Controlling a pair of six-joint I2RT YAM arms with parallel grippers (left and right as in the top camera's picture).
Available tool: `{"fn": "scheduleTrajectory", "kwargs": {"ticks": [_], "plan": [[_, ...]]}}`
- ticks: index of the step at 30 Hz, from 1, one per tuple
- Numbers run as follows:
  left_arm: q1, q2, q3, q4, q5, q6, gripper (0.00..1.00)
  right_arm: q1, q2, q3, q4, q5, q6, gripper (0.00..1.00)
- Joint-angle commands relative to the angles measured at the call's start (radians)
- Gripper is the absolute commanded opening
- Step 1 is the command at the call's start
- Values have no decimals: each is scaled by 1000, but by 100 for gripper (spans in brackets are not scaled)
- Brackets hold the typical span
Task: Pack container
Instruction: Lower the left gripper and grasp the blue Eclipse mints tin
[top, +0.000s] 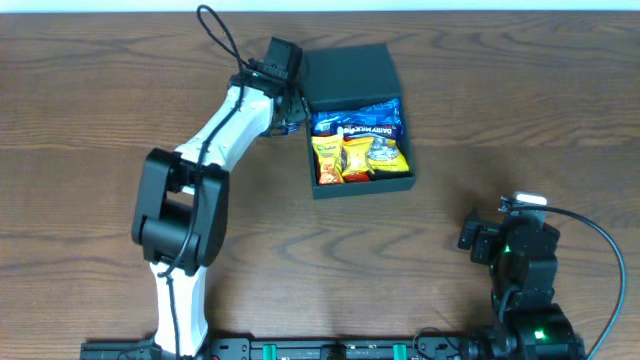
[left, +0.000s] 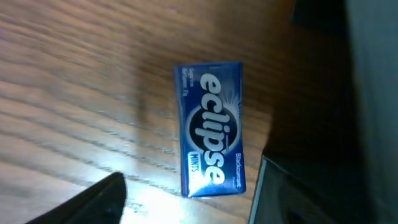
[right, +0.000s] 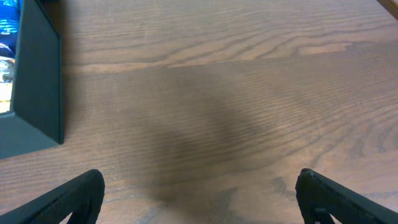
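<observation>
Packing looks partly done: dark teal matte square container (top: 348, 72), lid flipped open, sits far centre on brown wooden surface (top: 500, 100) with one blue foil snack packet (top: 358, 120) and seemingly three yellow-orange packets (top: 356, 158) inside. One blue Eclipse mint box (left: 210, 127) lies outside, just left, under left tool (top: 288, 112), spread and empty. Right tool (right: 199, 199): wide, empty.

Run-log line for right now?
left gripper: open above mints tin on table | right gripper: open above table | container: lid open, snack packets inside
</observation>
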Motion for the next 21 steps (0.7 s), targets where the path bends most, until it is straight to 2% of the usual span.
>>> {"fn": "scheduleTrajectory", "kwargs": {"ticks": [1, 21], "plan": [[2, 9, 17, 6, 21, 21, 82, -5, -2, -4, -1, 7, 12, 99], [3, 67, 14, 68, -31, 20, 75, -5, -2, -4, -1, 7, 12, 99]]}}
